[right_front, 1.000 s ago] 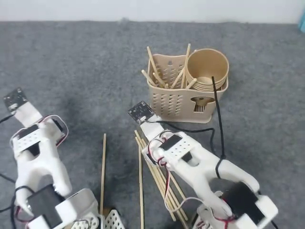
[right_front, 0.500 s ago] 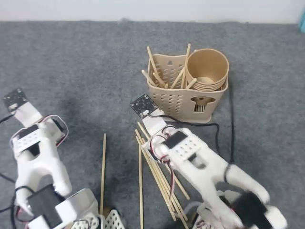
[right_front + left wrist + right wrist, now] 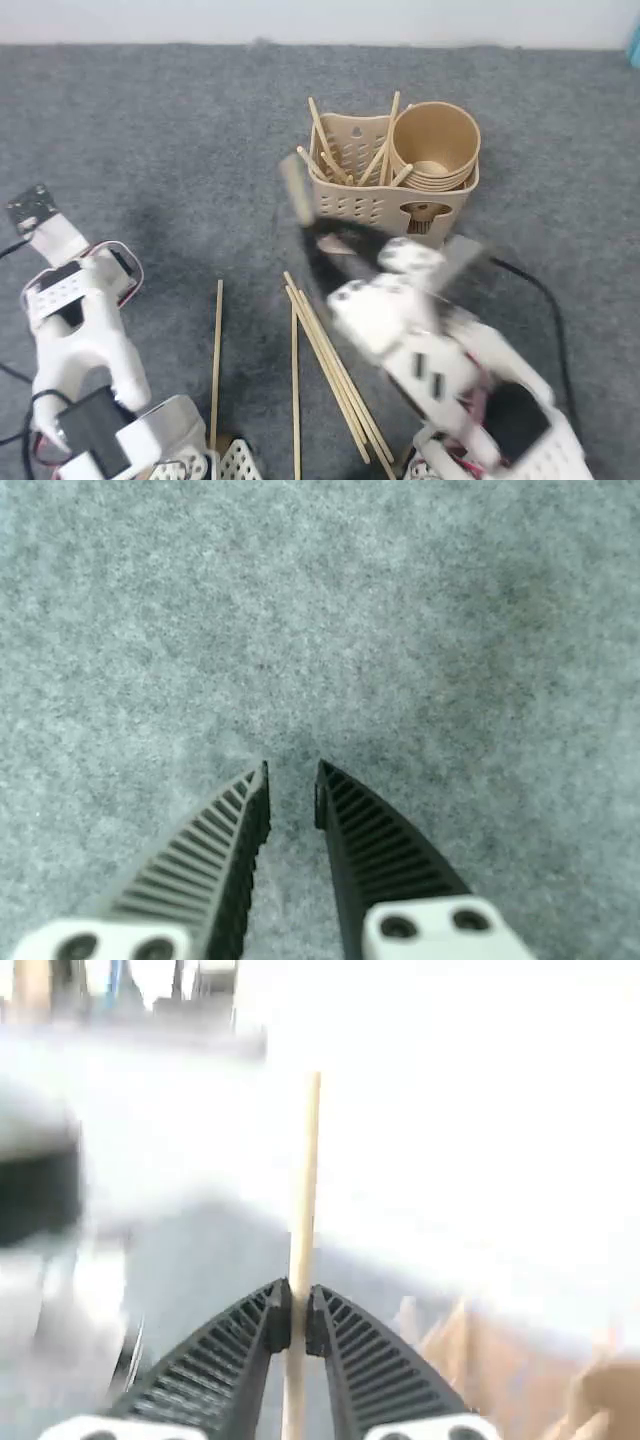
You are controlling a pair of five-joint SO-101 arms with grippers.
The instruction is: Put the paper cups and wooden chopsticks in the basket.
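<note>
The beige perforated basket (image 3: pixel 370 205) stands at the back centre and holds stacked paper cups (image 3: pixel 435 140) and several wooden chopsticks (image 3: pixel 325 140). A bundle of chopsticks (image 3: pixel 335 370) lies on the grey carpet in front of it, with one stick (image 3: pixel 216 350) off to the left. My right gripper (image 3: pixel 298 1310) is shut on a single upright chopstick (image 3: pixel 305 1160). The right arm (image 3: pixel 400 310) is a blur just in front of the basket. My left gripper (image 3: pixel 292 772) hovers over bare carpet with a narrow gap between its fingers, holding nothing. The left arm (image 3: pixel 80 320) sits at the front left.
Another lone chopstick (image 3: pixel 295 390) lies beside the bundle. A black cable (image 3: pixel 540 290) trails on the carpet to the right of the right arm. Open carpet stretches to the left of the basket and behind it.
The right arm has risen almost straight up from the chopstick bundle, carrying one chopstick towards the basket. The left arm has stayed still.
</note>
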